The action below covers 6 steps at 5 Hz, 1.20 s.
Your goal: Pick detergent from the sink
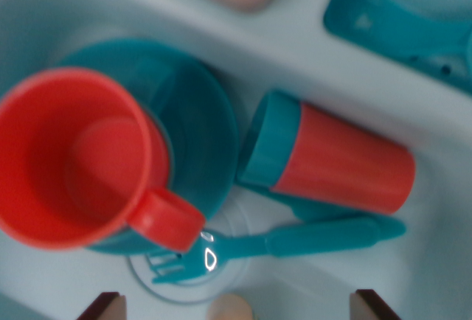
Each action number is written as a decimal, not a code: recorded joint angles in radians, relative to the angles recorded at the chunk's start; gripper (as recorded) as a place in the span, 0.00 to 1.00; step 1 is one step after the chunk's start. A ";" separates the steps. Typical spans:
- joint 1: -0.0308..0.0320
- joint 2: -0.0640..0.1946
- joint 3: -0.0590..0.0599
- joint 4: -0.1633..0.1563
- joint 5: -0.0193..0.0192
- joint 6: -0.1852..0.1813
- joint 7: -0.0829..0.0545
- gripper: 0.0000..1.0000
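A red and teal cup lay on its side in the white sink point(435, 261), its long axis running from the wrist view's upper left down toward the lower right. Its teal rim pointed to the upper left, toward the teal plate point(199, 113); the flat red base pointed to the wrist view's right. The detergent showed only as a rounded peach-coloured tip, somewhat blurred.

The pincer point(237, 304) showed only as two dark fingertips point(103, 307) at the bottom edge, set well apart and clear of the detergent's tip between them, so it was released. The detergent lay at the bottom edge, about midway between the fingertips. A teal fork point(284, 246) lay between the pincer and the red and teal cup, tines just ahead of the gap. A red mug point(74, 161) stood on the plate, ahead and to the left.
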 joint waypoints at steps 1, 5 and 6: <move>-0.0059 0.001 -0.007 -0.029 0.0007 -0.030 -0.024 0.00; -0.0147 0.003 -0.017 -0.073 0.0017 -0.074 -0.059 0.00; -0.0147 0.003 -0.017 -0.073 0.0017 -0.074 -0.059 0.00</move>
